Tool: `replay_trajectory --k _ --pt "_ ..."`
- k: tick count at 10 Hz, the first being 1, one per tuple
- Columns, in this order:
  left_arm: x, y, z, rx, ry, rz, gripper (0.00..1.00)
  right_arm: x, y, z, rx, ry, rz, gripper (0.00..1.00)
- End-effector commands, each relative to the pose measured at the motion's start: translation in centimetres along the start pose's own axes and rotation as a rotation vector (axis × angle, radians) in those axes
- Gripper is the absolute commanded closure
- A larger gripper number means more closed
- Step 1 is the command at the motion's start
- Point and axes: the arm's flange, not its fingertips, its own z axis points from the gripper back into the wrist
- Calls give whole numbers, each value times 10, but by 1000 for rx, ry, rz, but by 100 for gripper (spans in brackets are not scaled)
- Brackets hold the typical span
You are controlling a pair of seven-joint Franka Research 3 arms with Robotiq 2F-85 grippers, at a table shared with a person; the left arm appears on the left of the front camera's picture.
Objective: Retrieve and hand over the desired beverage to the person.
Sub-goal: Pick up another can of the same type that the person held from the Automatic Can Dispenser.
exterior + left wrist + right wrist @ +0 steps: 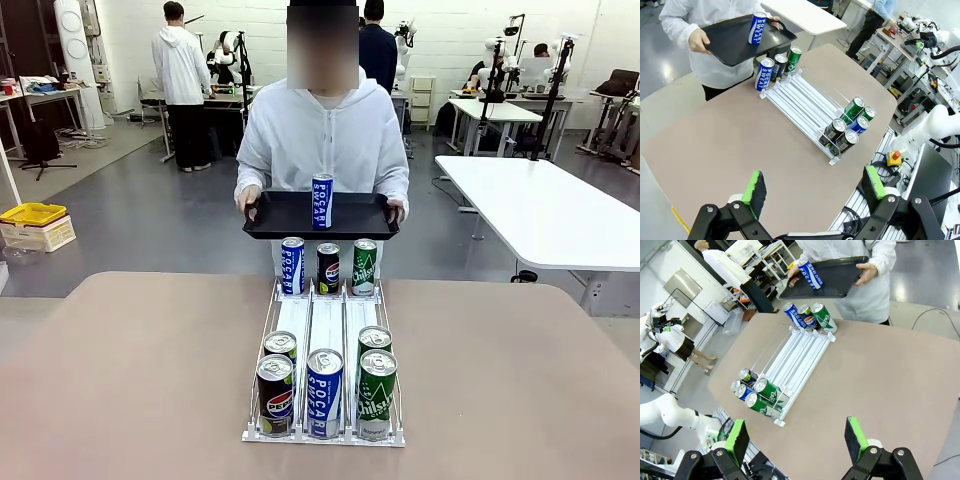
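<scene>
Table (120, 370): taupe, matte, with rounded corners; the rack stands at its middle.
Rack (325, 320): white, three lanes, running from the robot's edge to the person's edge.
Near cans (325, 390): five at the robot's end. A Pepsi, a Pocari and a green one stand in front, with one more just behind each outer can.
Far cans (328, 267): three in a row at the person's end, Pocari, Pepsi and green.
Person (325, 130): stands at the far edge in a white hoodie, with both hands on the tray.
Tray (280, 215): black, held level above the far cans.
Pocari can (322, 201): upright on the tray, near its middle.
Left gripper (814, 185): jaws wide apart, nothing between them, high over the table.
Right gripper (796, 436): jaws wide apart, nothing between them, high over the table.
Room: grey floor (180, 220) and white walls. White tables (550, 210) stand to the right and a yellow crate (32, 213) sits on the floor to the left. Other people stand at benches at the back.
</scene>
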Motion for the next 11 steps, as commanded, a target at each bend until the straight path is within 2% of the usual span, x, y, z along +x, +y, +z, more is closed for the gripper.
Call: replay_trajectory --k 1,9,11 --pt "-1 1 1 -12 -13 -23 0 3 -1 -2 29 -28 11 0" --pt "-1 0 0 1 2 1 0 3 -1 -2 29 -28 11 0" --pt "25 -46 -64 -12 186 -48 0 3 -1 -2 29 -28 11 0"
